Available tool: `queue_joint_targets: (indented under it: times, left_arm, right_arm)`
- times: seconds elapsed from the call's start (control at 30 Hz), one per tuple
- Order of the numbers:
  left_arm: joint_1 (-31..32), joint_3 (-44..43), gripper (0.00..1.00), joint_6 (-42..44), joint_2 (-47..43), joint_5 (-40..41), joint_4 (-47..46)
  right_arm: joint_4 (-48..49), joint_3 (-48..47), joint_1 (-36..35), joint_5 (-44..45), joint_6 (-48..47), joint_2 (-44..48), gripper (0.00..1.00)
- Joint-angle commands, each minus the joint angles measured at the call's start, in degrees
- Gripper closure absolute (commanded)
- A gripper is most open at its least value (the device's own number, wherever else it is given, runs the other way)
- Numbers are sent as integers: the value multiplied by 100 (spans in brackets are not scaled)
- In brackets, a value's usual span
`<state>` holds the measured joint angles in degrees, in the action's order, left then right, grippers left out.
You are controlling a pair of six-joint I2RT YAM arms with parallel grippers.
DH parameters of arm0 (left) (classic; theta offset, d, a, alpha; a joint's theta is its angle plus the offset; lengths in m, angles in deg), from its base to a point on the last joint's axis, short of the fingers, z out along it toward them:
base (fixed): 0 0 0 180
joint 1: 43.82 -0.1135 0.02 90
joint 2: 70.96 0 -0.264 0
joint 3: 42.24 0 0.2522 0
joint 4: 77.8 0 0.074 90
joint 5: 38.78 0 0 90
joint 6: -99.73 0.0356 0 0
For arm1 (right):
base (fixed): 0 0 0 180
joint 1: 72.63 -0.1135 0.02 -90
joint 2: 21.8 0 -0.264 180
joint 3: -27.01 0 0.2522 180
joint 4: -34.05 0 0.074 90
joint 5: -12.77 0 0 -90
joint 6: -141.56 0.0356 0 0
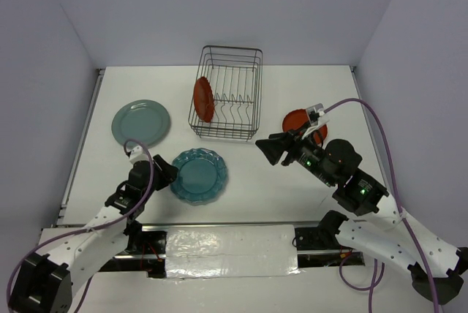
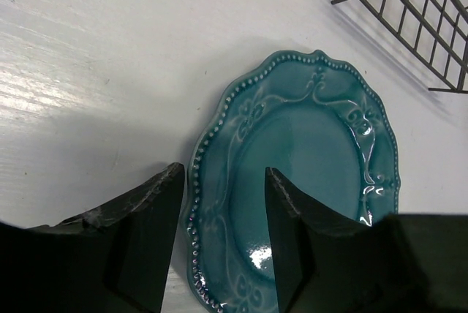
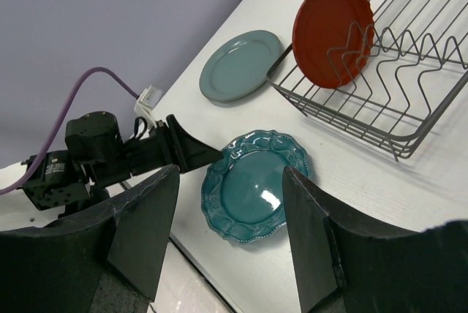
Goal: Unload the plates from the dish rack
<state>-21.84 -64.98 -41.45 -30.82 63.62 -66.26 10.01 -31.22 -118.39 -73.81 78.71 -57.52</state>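
Four plates: one stands in the rack and three lie flat on the surface
Dish rack (image 1: 231,48): a dark wire basket at 12 o'clock on the white surface (image 1: 278,181), with a row of upright prongs along its bottom
Orange-red plate in rack (image 1: 203,99): on edge at the rack's 9 o'clock end, tilted, resting against the prongs
Second orange-red plate (image 1: 295,118): flat at 3 o'clock on the surface, near the rack's 4 o'clock corner, partly hidden behind the right arm
Grey-teal plate (image 1: 140,123): flat at 9 o'clock on the surface, well apart from the rack
Scalloped teal-blue plate (image 1: 199,175): flat and glossy with a beaded rim, lying at 7 o'clock from the rack
Left tool (image 1: 171,171): fingers spread with nothing gripped, sitting at the scalloped plate's 9 o'clock edge; in the left wrist view the plate's rim lies in the gap between the two fingers, and whether either finger touches it cannot be told
Right tool (image 1: 265,147): fingers wide apart and empty, above bare surface at 2 o'clock from the scalloped plate and just off the rack's 5 o'clock corner, pointing toward 9 o'clock
Purple cable (image 1: 380,126): loops from the right arm's wrist out to 4 o'clock
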Motion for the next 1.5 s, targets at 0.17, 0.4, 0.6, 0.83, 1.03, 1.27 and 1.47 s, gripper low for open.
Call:
queue_joint_targets:
  times: [0.17, 0.4, 0.6, 0.83, 1.03, 1.27, 1.47]
  left_arm:
    - [-9, -446, 33, 81, -243, 481, 220]
    - [-18, -2219, 28, 678, 176, 1168, 1170]
    - [113, -3924, 36, 1626, 1204, 782, 1461]
    - [1149, -6248, 45, 2235, 2507, 1431, 3087]
    - [2205, -4546, 43, 2112, 1173, 1450, 1797]
    - [2311, -2979, 42, 2279, -198, 1142, 679]
    - [2434, -2637, 42, 2341, -797, 1246, 424]
  right_arm:
    - [220, -115, -12, -8, -79, -13, 34]
    - [220, -132, -21, 44, -79, -128, 34]
    - [290, -106, -12, 53, -131, -250, 34]
    - [213, -578, -12, 325, -526, -1110, 42]
    - [114, -1564, 382, -5, -852, -2253, 41]
    - [1010, -2320, 1333, -1475, -475, -3801, 42]
    - [2020, -2725, 1421, -1809, -448, -5022, 42]
